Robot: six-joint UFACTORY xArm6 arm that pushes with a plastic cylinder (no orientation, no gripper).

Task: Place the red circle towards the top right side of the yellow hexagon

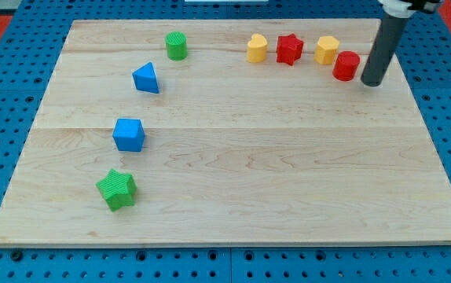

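The red circle [346, 65] stands near the board's top right, just below and to the right of the yellow hexagon [327, 50], nearly touching it. My tip [372, 82] is just to the right of the red circle, slightly lower, very close to it or touching. The dark rod rises from the tip to the view's top right.
A red star [289, 49] and a yellow heart [257, 48] sit left of the hexagon in a row. A green cylinder [177, 45], a blue triangle [146, 78], a blue cube [129, 134] and a green star [117, 189] lie on the left half of the wooden board [241, 149].
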